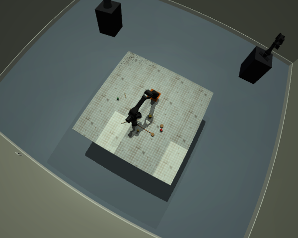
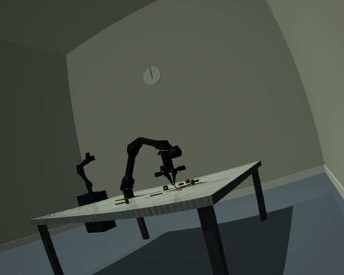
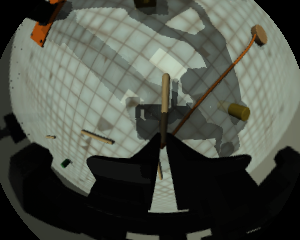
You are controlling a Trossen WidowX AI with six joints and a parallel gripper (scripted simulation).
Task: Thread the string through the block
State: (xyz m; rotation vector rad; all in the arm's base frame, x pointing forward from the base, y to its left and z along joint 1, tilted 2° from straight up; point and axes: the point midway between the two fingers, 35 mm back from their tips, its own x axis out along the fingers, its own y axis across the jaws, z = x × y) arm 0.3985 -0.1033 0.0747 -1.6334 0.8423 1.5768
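Note:
My gripper (image 2: 174, 184) (image 3: 162, 135) is shut on the thin wooden stick (image 3: 165, 95), just above the table. The stick's light end points away from the fingers in the wrist view; its darker end is between the fingertips. The brown string (image 1: 144, 129) (image 3: 215, 83) runs nearly straight from the fingertips to the round wooden button (image 1: 152, 134) (image 3: 259, 35). The yellow-brown block (image 1: 150, 116) (image 2: 165, 186) (image 3: 145, 3) stands apart from stick and string; its hole shows in the exterior view, and the wrist view cuts it off at the top.
A yellow cylinder (image 1: 137, 130) (image 2: 192, 181) (image 3: 239, 112) stands near the string. Another wooden disc (image 1: 161, 126) and a red object (image 1: 161, 130) (image 2: 187, 181) are beyond the button. Loose sticks (image 1: 125, 95) (image 3: 97, 137) and a green object (image 1: 117, 98) (image 3: 65, 163) lie on the other side.

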